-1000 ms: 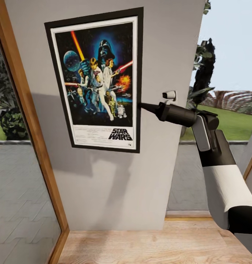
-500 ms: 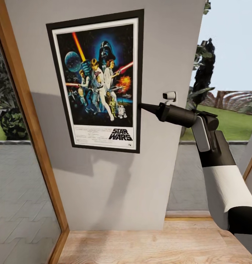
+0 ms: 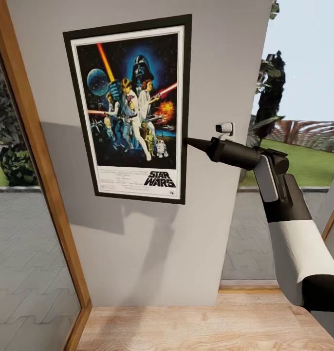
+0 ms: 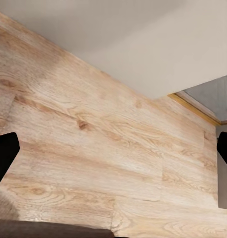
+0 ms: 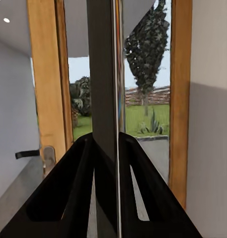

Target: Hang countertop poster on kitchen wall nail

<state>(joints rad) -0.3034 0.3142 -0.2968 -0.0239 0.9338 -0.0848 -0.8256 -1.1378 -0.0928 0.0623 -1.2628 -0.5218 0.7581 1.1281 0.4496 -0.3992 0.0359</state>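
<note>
So the biggest thing in the head view is the pale grey wall [image 3: 152,243], a narrow panel standing between a wood-framed glass door [image 3: 35,161] on one side and a window [image 3: 293,97] looking out on grass and trees on the other. Light wood floor [image 3: 196,326] runs along the bottom.

The Star Wars poster [image 3: 133,107] is up against that wall, high on the panel, roughly upright. Black frame, white border, title at the bottom. Can't make out a nail anywhere, the poster covers where it would be.

The right arm [image 3: 288,234] reaches in from the window side, and the right gripper [image 3: 188,141] is pinched onto the poster's right edge, about two thirds of the way down. The right wrist view backs that up: both black fingers [image 5: 63,193] are squeezed against the frame edge [image 5: 103,99], seen edge-on between them.

The left gripper [image 4: 113,163] hangs over bare floor near the wall base, fingers spread wide with nothing in between.
</note>
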